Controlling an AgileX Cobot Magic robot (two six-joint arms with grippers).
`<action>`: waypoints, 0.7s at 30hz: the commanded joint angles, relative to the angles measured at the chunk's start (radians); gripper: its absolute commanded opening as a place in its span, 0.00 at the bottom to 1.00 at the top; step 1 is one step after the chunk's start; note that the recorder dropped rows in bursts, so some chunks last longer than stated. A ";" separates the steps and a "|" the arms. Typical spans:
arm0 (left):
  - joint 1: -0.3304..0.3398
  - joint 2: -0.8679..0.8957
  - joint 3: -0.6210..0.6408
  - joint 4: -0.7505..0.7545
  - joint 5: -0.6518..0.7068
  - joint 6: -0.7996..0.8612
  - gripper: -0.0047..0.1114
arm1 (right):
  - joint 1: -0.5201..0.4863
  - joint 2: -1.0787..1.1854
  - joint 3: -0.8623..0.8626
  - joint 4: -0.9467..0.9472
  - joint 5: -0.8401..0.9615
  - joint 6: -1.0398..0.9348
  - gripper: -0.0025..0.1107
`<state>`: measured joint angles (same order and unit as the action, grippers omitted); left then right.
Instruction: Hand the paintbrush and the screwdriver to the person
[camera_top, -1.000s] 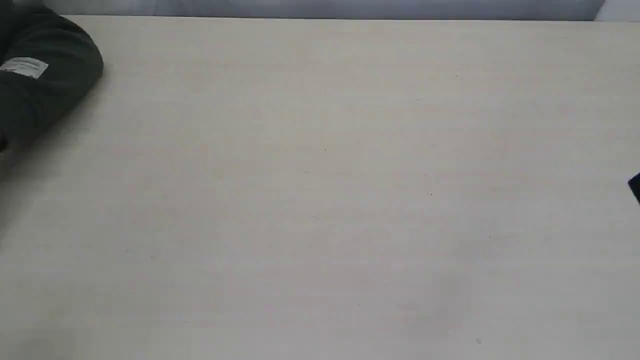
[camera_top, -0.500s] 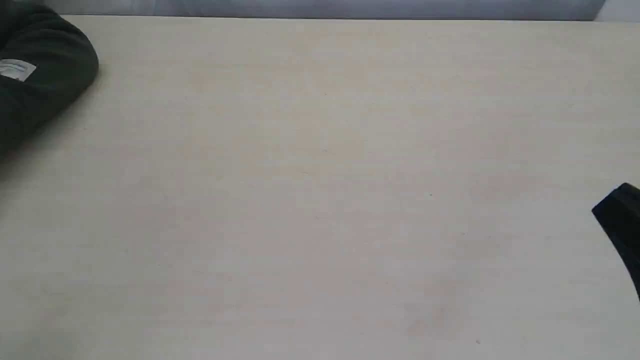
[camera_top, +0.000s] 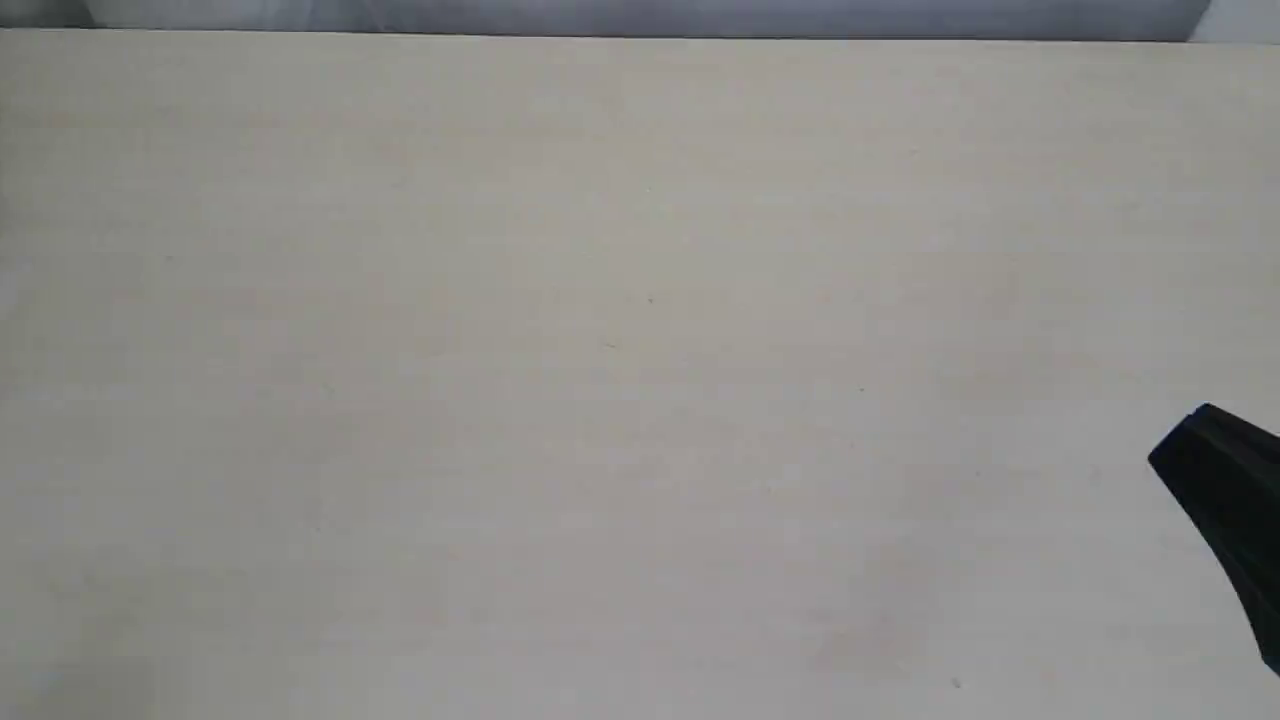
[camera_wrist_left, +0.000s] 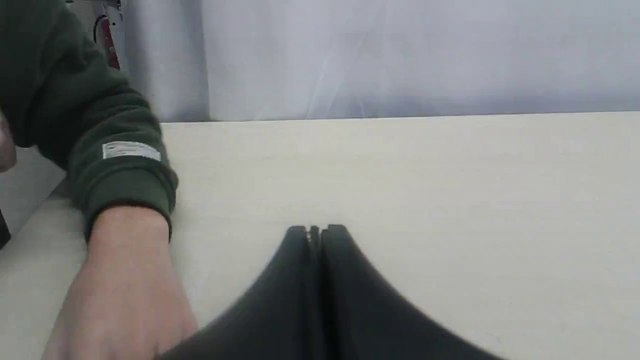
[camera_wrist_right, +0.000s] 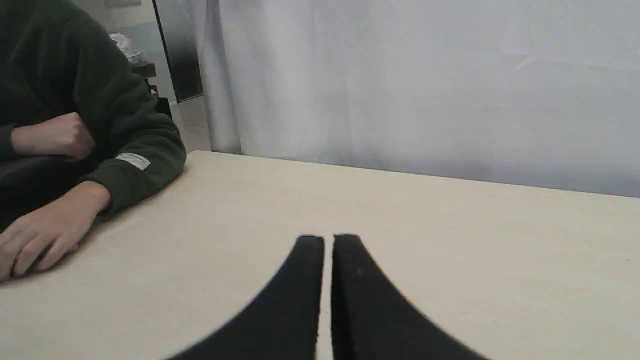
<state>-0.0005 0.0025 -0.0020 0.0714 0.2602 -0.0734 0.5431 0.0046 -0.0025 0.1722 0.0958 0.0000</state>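
Observation:
Neither the paintbrush nor the screwdriver shows in any view. The person's bare hand (camera_wrist_left: 125, 285) and dark green sleeve (camera_wrist_left: 115, 175) with its light patch (camera_wrist_left: 131, 151) lie on the table just beside my left gripper (camera_wrist_left: 315, 230), which is shut with nothing in it. In the right wrist view the person's hand (camera_wrist_right: 45, 235) rests flat on the table, well away from my right gripper (camera_wrist_right: 327, 239), whose fingers stand together and hold nothing. In the exterior view only the black tip of the right gripper (camera_top: 1185, 445) reaches in at the right edge; the person is out of that view.
The pale beige table (camera_top: 640, 350) fills the exterior view with nothing on it. A white curtain (camera_wrist_right: 425, 90) hangs behind its far edge. The person's other fist (camera_wrist_right: 65, 135) is held against the chest.
The green sleeve has slid out of the exterior view at the top left. The right gripper has come further in from the right edge and lower in the picture.

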 joint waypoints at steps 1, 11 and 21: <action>-0.007 -0.002 0.002 -0.002 -0.013 -0.002 0.04 | -0.006 -0.005 0.002 0.004 0.007 0.006 0.06; -0.007 -0.002 0.002 -0.005 -0.011 -0.002 0.04 | -0.006 -0.005 0.002 -0.211 0.060 -0.033 0.06; -0.007 -0.002 0.002 -0.005 -0.011 -0.002 0.04 | -0.260 -0.005 0.002 -0.206 0.096 0.000 0.06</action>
<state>-0.0005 0.0025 -0.0020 0.0714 0.2602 -0.0734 0.3197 0.0046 -0.0025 -0.0313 0.1821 -0.0136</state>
